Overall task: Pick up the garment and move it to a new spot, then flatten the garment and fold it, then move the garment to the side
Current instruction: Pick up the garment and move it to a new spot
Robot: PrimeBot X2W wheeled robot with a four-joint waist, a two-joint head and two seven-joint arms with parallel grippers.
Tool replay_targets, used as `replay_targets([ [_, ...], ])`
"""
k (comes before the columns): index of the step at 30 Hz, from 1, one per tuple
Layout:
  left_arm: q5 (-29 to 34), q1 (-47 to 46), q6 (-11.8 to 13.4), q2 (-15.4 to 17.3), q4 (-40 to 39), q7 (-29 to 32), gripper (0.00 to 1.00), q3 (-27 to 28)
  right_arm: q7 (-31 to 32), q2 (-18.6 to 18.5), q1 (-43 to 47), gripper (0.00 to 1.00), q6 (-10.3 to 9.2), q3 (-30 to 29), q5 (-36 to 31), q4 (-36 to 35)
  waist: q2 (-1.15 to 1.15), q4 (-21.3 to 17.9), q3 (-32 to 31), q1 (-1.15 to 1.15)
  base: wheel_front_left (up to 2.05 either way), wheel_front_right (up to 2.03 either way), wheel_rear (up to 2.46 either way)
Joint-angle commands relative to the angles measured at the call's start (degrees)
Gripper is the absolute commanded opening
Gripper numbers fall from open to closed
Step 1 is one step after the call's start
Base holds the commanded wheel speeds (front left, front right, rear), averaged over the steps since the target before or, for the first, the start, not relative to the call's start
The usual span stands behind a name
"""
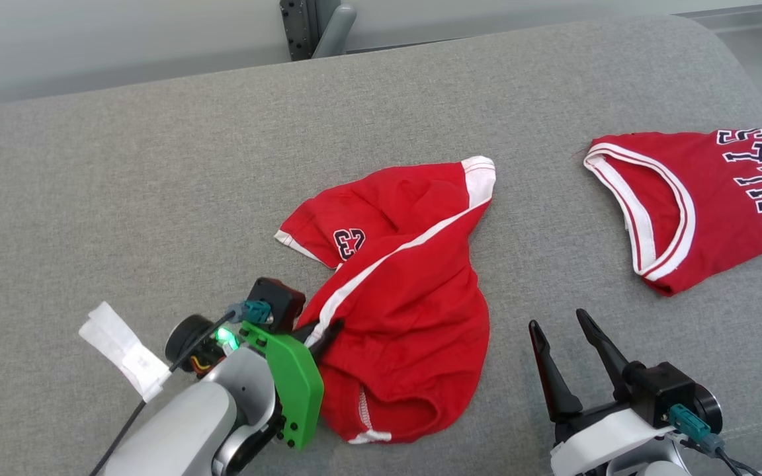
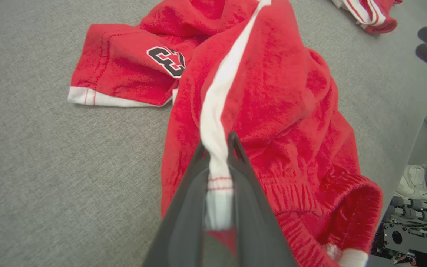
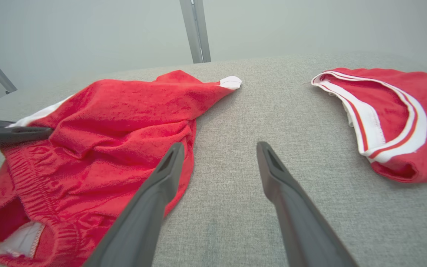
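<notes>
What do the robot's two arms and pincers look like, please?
The left pincer and right pincer each have two long, dark, tapered fingers on a pale forearm, with a black wrist block and a teal connector. The left arm carries a green plate, a green light, a black cable and a white tape tag.

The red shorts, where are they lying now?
Head view: the red shorts lie centre, left of the red jersey, white stripe pinched by the left tool.

Red shorts (image 1: 414, 317) with a white stripe and black 23; red jersey (image 1: 725, 228) with white trim; grey surface (image 1: 156, 198).
</notes>
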Motion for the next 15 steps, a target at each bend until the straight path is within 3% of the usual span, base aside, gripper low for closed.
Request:
replay_targets([
  [1,-0.2,1.2,-0.5,0.2,1.9,-0.5,0.0,-0.5,0.0,-0.1,-0.5,1.0,-0.04,0.0,0.2,0.3,0.19,0.2,0.0,0.0,0.0,0.0,0.0],
  [4,-0.7,2.3,-1.0,-0.3,6.0,-2.6,0.0,-0.6,0.0,-0.1,-0.3,1.0,-0.04,-0.4,0.0,0.7,0.19,0.7,-0.5,0.0,0.0,0.0,0.0],
  [5,-1.2,2.8,-1.0,-0.9,6.8,-3.8,0.42,-0.2,0.0,-0.1,-0.1,1.0,-0.04,-0.6,-0.1,0.8,0.19,0.9,-0.8,0.0,0.0,0.0,0.0],
  [6,-1.9,3.4,-1.0,-1.5,7.4,-4.9,0.95,0.2,0.0,-0.1,0.2,1.0,-0.04,-0.7,-0.2,0.9,0.19,1.1,-1.2,0.0,0.0,0.0,0.0],
  [7,-2.6,4.0,-0.9,-1.9,7.6,-6.2,1.0,1.0,0.0,-0.1,0.4,1.0,-0.04,-0.8,-0.3,1.1,0.19,1.2,-1.5,0.0,0.0,0.0,0.0],
  [12,-6.4,8.9,2.2,-3.1,4.8,-15.9,1.0,7.0,0.0,-0.1,1.8,1.0,-0.04,-1.4,-0.3,1.0,0.19,1.6,-4.1,0.0,0.0,0.0,0.0],
  [15,-6.9,13.4,5.4,-2.0,1.8,-21.5,1.0,10.2,0.0,-0.1,2.5,1.0,-0.04,-2.6,-0.3,0.0,0.19,2.1,-5.3,0.0,0.0,0.0,0.0],
])
